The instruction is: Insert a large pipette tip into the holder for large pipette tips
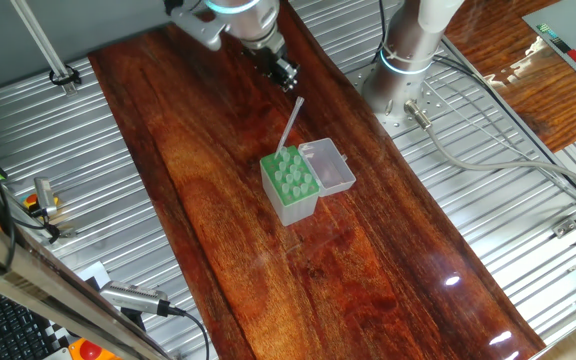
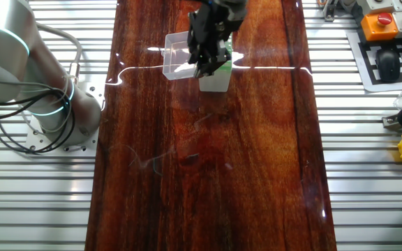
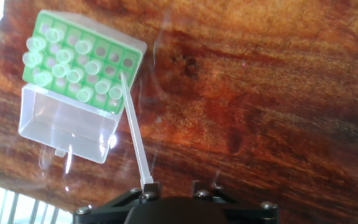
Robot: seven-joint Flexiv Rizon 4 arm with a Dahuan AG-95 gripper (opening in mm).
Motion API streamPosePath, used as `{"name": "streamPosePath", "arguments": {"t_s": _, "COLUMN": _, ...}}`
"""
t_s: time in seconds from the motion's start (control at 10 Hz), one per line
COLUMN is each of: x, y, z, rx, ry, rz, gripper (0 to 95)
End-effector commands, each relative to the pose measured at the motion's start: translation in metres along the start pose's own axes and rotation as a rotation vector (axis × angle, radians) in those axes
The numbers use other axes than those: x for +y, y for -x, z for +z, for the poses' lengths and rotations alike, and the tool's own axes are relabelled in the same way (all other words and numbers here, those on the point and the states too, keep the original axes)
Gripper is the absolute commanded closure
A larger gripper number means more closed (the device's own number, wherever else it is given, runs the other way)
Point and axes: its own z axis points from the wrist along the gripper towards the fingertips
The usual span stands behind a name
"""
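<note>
The large pipette tip (image 1: 291, 125) stands slanted in the holder, its wide end free just short of my gripper (image 1: 285, 72), which is partly open and empty. In the hand view the large pipette tip (image 3: 134, 130) runs from the left finger down to the near edge of the holder (image 3: 118, 55), its point in a hole near the edge. The holder (image 1: 290, 190) is a pale green box that has several tips standing in its grid. Its clear lid (image 1: 328, 165) lies open beside it. In the other fixed view my gripper (image 2: 208, 52) hides most of the holder (image 2: 216, 82).
The holder stands on a dark wooden board (image 1: 228, 220) laid over a ribbed metal table (image 1: 488, 200). The arm's base (image 1: 408, 60) with cables stands at the back right. Tools and a keyboard (image 1: 8, 320) lie at the left edge.
</note>
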Motion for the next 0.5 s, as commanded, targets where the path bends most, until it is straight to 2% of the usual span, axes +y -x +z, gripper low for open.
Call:
{"name": "streamPosePath", "arguments": {"t_s": 0.1, "x": 0.0002, "y": 0.0025, "z": -0.0005, "rx": 0.004, "ry": 0.000, "rz": 0.010, "gripper": 57.0}}
{"name": "streamPosePath", "arguments": {"t_s": 0.5, "x": 0.0001, "y": 0.0018, "z": -0.0032, "rx": -0.005, "ry": 0.014, "rz": 0.021, "gripper": 57.0}}
